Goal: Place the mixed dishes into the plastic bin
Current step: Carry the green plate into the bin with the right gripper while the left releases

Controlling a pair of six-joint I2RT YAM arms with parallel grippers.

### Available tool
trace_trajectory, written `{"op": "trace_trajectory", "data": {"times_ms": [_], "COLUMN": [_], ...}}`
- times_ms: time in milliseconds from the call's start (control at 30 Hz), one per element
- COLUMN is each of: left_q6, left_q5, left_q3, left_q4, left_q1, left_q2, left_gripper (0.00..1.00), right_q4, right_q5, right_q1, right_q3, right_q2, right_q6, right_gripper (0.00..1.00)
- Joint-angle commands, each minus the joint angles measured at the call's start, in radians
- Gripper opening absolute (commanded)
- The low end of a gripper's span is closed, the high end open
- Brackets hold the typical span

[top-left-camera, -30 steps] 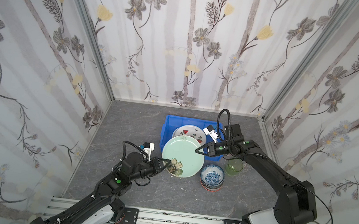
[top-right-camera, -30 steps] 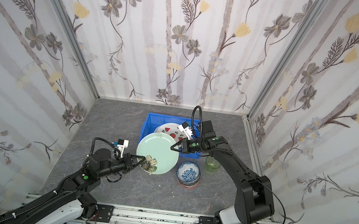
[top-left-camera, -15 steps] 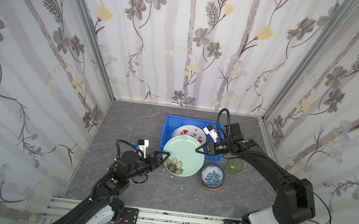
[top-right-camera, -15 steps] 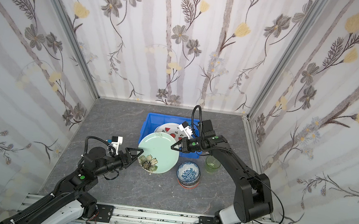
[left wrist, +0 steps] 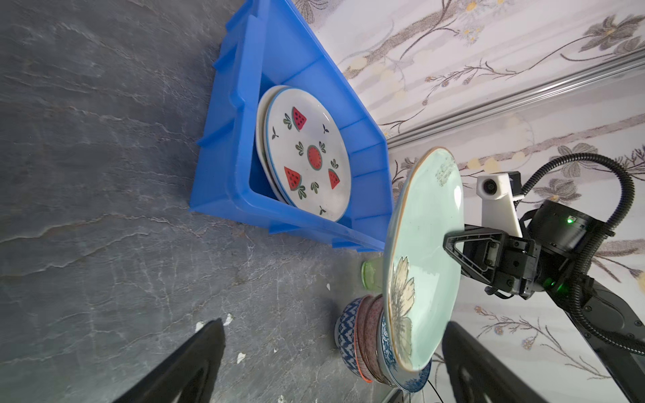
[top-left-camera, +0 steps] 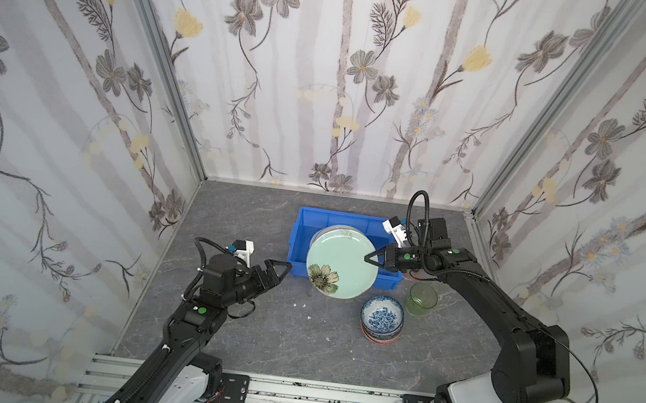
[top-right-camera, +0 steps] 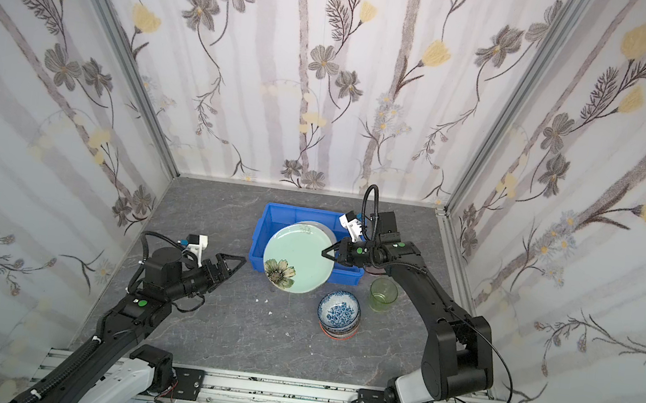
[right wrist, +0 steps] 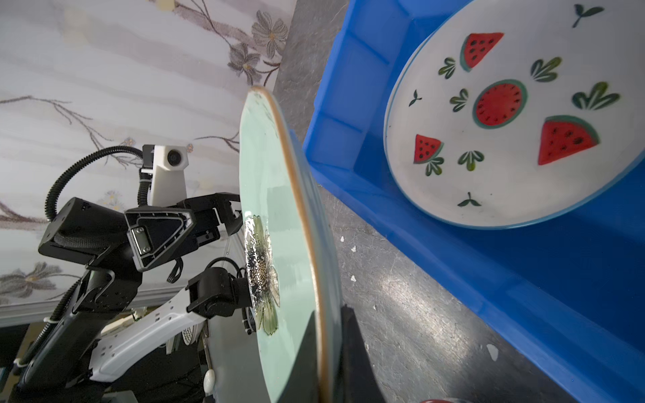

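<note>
Showing the mint green plate (top-left-camera: 341,263) (top-right-camera: 297,260) held off the grey table (top-left-camera: 235,325), face up and slightly tilted, with its flower print at the near-left edge. In both top views it overlaps the front wall and part of the inside of the blue plastic bin (top-left-camera: 301,242) (top-right-camera: 260,236), without lying in it. The right gripper (top-left-camera: 367,257) (top-right-camera: 323,253) is clamped on the plate's right rim, one finger above and one below, as the right wrist view confirms (right wrist: 279,244).

Inside the bin, the watermelon plate (left wrist: 307,153) (right wrist: 506,115) lies on top of another pale plate and takes up most of the floor. In the top views the mint plate hides it almost wholly.

In front of the bin, on the table, stands a stack of patterned bowls (top-left-camera: 381,320) (top-right-camera: 339,311) with a blue-and-white one on top. Just beside it to the right is the clear green tumbler (top-left-camera: 421,300) (top-right-camera: 383,295). In the left wrist view the plate partly covers both (left wrist: 425,265).

The left gripper (top-left-camera: 277,266) (top-right-camera: 232,260) hangs left of the plate with its jaws spread wide, empty and apart from the rim. It points toward the bin's front-left corner. A few small white specks lie on the table between the two arms.
</note>
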Motion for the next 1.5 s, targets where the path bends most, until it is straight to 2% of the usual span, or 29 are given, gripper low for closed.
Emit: {"op": "trace_trajectory", "data": {"times_ms": [0,233,533,867,1467], "left_q6": [0.083,0.133,0.138,0.158,0.171], "left_q5": [0.059,0.103,0.13,0.14,0.132], "left_q3": [0.03,0.048,0.03,0.033,0.035], "left_q4": [-0.03,-0.047,-0.05,-0.05,-0.051], "left_q1": [0.042,0.106,0.131,0.143,0.145], "left_q2": [0.015,0.045,0.018,0.048,0.084], "left_gripper": [1.0,1.0,1.0,1.0,1.0], "right_q4": [0.145,0.212,0.291,0.315,0.348], "right_q5": [-0.008,0.073,0.095,0.132,0.145], "right_q1": [-0.021,-0.039,-0.04,-0.033,-0.027], "right_q3": [0.032,0.125,0.216,0.25,0.247], "right_q2": [0.024,0.129,0.288,0.406,0.524], "right_q6": [0.104,0.197,0.278,0.289,0.285], "right_gripper": [0.0,0.0,0.0,0.0,0.0]}}
